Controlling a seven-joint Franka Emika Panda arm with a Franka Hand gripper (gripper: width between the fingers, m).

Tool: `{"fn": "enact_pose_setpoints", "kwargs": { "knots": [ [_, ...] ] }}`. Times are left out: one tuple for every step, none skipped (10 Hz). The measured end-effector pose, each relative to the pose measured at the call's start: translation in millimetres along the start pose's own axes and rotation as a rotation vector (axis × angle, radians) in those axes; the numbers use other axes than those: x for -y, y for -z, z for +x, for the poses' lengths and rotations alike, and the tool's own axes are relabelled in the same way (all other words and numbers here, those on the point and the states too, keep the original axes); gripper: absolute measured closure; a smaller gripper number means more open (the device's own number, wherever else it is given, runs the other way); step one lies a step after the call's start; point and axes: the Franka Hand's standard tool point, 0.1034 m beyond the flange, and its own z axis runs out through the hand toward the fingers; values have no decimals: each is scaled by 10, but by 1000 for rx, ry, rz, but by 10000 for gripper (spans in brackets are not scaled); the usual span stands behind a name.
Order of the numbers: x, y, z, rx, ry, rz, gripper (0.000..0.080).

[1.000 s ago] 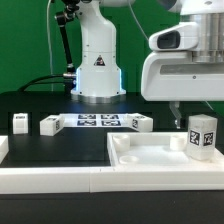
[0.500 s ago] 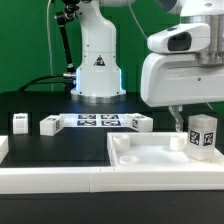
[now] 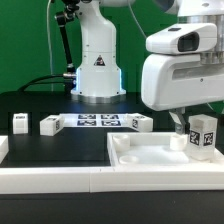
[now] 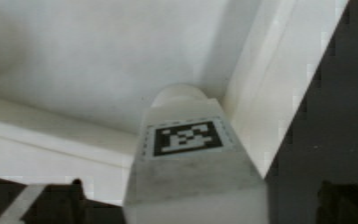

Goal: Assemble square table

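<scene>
The square table top (image 3: 150, 152), a white slab with a raised rim, lies at the front on the exterior view's right. One tagged white leg (image 3: 203, 135) stands upright on its near right corner. My gripper (image 3: 190, 124) hangs over that leg, open. In the wrist view the leg (image 4: 190, 140) reaches up between my dark fingers (image 4: 48, 205), with the gripper (image 4: 194, 208) astride it and gaps showing on both sides. Three more legs (image 3: 20, 122) (image 3: 49, 124) (image 3: 140, 122) lie on the black table further back.
The marker board (image 3: 95, 121) lies flat between the loose legs, in front of the robot's base (image 3: 97, 70). A long white rail (image 3: 55, 180) borders the front edge of the black surface.
The hand has drifted slightly toward the exterior view's left over the upright leg. The jaws stay wide apart and the parts have not moved.
</scene>
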Motion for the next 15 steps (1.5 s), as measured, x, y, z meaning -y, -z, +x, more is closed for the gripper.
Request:
{"fn": "enact_pose_setpoints", "kwargs": {
  "knots": [
    [0,-2,-1,0,0,0,267],
    [-1,-2,-1,0,0,0,267],
    [-5,0,-1,0,0,-1,451],
    [-13,-2,-3,0,-5,-1,509],
    [-15,-2,-3,0,-25,-1,509],
    [-17,-3,-3,0,-37,-1,509],
    [-16,-3,-3,0,-69,-1,509],
    [-17,-3,-4,0,-138,0,509],
    [-20,-8,-6,-2,-270,3,509],
    [-21,-10,-1,-9,-402,1,509],
    [-24,-11,2,-17,-519,-1,509],
    [-23,-11,2,-18,-589,-1,509],
    [-26,-13,2,-19,-714,-1,509],
    [-33,-15,3,-22,-812,3,509],
    [-37,-16,2,-22,-897,8,509]
  ]
}}
